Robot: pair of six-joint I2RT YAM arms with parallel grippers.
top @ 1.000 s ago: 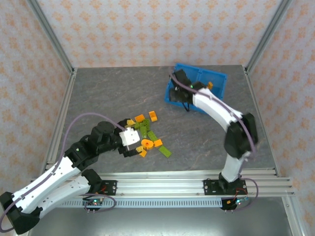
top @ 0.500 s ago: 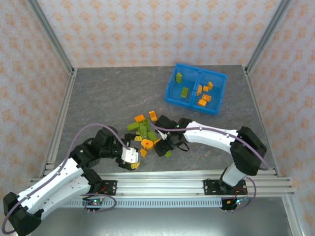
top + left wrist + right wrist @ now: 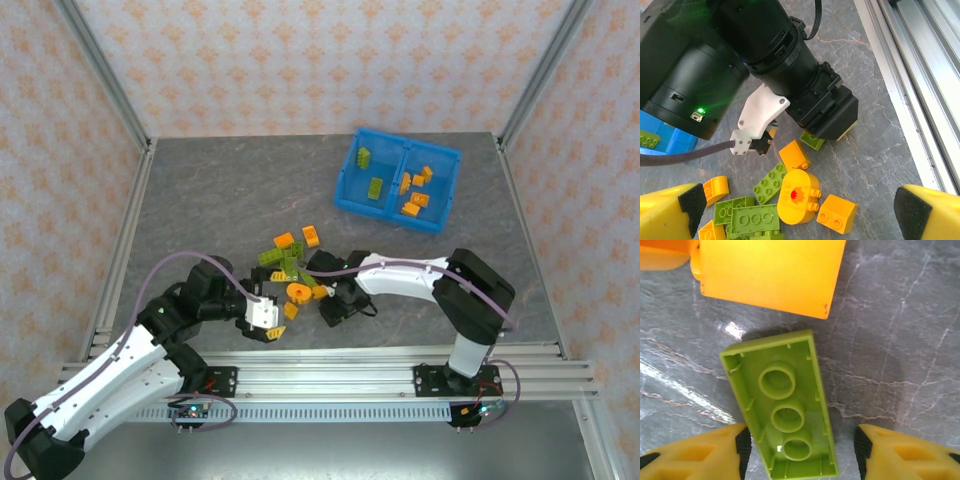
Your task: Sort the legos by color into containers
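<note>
Orange and lime legos lie in a loose pile (image 3: 290,265) at mid table. My right gripper (image 3: 335,308) is down at the pile's near right edge. In the right wrist view it (image 3: 800,450) stands open astride an upside-down lime brick (image 3: 785,415); the left pad (image 3: 742,450) is at the brick's side and the right pad (image 3: 860,445) stands clear of it. My left gripper (image 3: 800,215) is open well above an orange oval piece (image 3: 799,196) and an orange brick (image 3: 837,214). The blue bin (image 3: 440,222) at the back right holds lime bricks on the left and orange ones on the right.
An orange brick (image 3: 770,272) lies just beyond the lime one. The right arm's wrist (image 3: 790,65) hangs close in front of my left gripper. The metal rail (image 3: 400,360) runs along the near edge, close to both grippers.
My right arm swung from the bin to the pile and came down over the lime brick. My left gripper drew back a little toward the near edge.
</note>
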